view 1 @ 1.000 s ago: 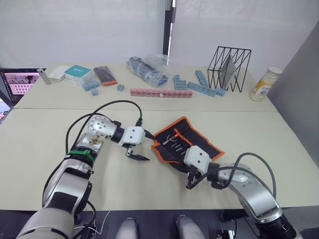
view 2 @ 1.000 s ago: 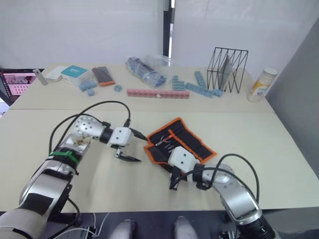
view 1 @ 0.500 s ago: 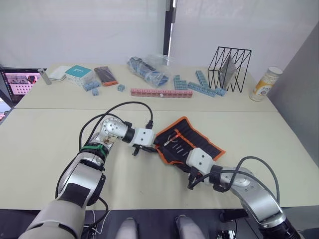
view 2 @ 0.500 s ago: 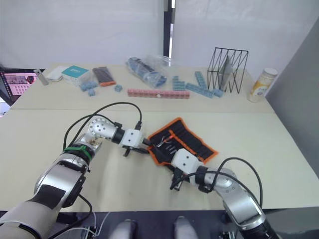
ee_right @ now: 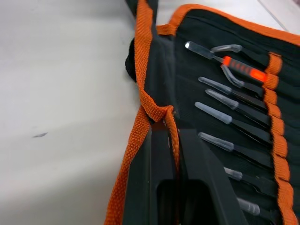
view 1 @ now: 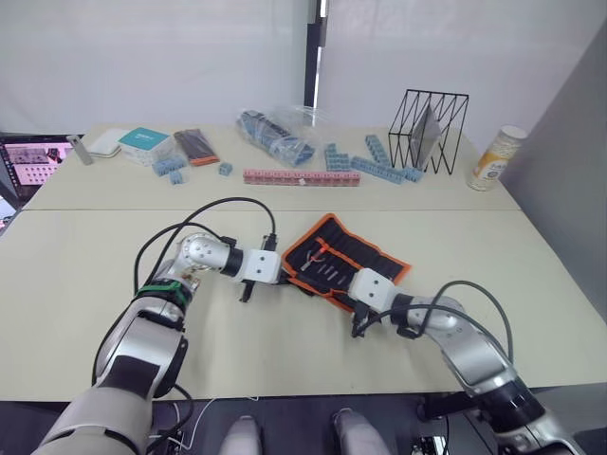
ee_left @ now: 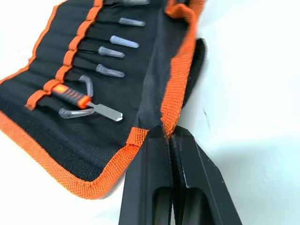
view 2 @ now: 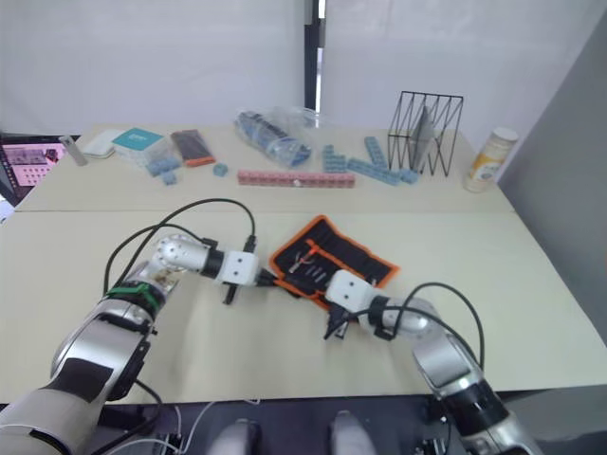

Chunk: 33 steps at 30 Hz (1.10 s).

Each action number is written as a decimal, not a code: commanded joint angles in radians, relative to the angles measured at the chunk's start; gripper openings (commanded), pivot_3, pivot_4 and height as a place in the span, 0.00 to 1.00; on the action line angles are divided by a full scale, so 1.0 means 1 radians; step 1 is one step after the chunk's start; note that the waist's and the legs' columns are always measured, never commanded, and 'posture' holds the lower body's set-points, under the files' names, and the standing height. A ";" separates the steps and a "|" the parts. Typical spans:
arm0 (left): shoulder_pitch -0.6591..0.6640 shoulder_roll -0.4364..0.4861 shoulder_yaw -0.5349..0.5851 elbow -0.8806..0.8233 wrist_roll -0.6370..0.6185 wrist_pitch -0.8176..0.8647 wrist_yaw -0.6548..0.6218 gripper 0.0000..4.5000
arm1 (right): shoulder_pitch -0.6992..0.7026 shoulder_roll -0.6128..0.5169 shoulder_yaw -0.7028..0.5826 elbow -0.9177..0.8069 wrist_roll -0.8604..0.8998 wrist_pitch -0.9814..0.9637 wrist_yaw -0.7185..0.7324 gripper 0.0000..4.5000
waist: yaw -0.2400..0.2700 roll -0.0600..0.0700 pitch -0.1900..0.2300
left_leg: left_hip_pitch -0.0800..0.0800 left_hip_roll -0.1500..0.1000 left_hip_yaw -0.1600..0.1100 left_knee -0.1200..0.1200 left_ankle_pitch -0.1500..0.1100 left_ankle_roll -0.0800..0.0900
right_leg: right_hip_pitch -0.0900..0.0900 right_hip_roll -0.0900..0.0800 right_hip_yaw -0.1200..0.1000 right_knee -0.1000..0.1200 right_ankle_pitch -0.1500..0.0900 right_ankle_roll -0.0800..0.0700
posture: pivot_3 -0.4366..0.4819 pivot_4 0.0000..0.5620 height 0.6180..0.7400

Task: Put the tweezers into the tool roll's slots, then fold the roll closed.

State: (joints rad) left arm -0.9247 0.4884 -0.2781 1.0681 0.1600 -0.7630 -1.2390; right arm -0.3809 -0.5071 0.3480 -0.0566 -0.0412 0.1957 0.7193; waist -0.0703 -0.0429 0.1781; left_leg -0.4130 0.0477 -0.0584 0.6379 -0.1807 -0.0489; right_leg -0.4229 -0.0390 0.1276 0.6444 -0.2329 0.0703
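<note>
Both jaws are clamped on fabric: I see the left gripper [ee_left: 168,133] pinching the orange-trimmed edge of the tool roll [view 1: 341,261] at its left corner, fingers pressed together on the hem, and the right gripper [ee_right: 171,129] pinching the same orange hem further along the near edge, its fingers likewise closed on the trim.

Far left, at the table's edge: a screen [view 1: 33,161]. Back left on the table [view 1: 95,275]: a teal-topped box [view 1: 147,140], a dark packet with an orange end [view 1: 199,145] and loose blue blocks [view 1: 171,167].

Centre left: the left arm lies low across the table, with its gripper at the roll's left corner. Behind it, a long pink bar [view 1: 301,177] and a clear bag of blue pieces [view 1: 275,131].

Centre: the roll lies open on the table, inner face up, its near edge lifted and partly turned over between the two grippers. The tweezers [ee_right: 234,124] sit side by side in the slots [ee_right: 276,154], clear-capped tips pointing toward the pinched edge. One tool with an orange grip [ee_left: 70,95] sits one slot in from the row's end, among them.

Centre right: the right gripper at the roll's near edge.

Back right: a black wire rack [view 1: 429,131] with more blue blocks [view 1: 379,166] in front, and a yellow-labelled canister [view 1: 495,158] at the far right.
</note>
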 commanded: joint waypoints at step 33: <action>0.477 0.206 0.160 -0.862 -0.374 0.870 0.070 0.01 | -0.089 -0.020 -0.053 0.014 0.170 0.149 0.215 0.00 | 0.003 0.001 0.000 | 0.005 0.001 0.001 -0.003 0.001 0.001 | 0.001 0.000 0.000 0.003 -0.003 -0.004 | 0.48 0.27 0.97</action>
State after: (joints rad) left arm -0.4327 0.6870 -0.1537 0.1932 -0.1987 0.0699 -1.1884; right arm -0.4705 -0.5023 0.3373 -0.0619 0.1423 0.3528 0.9469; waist -0.0673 -0.0420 0.1786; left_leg -0.4081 0.0487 -0.0578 0.6346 -0.1801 -0.0481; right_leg -0.4222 -0.0386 0.1272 0.6472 -0.2364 0.0664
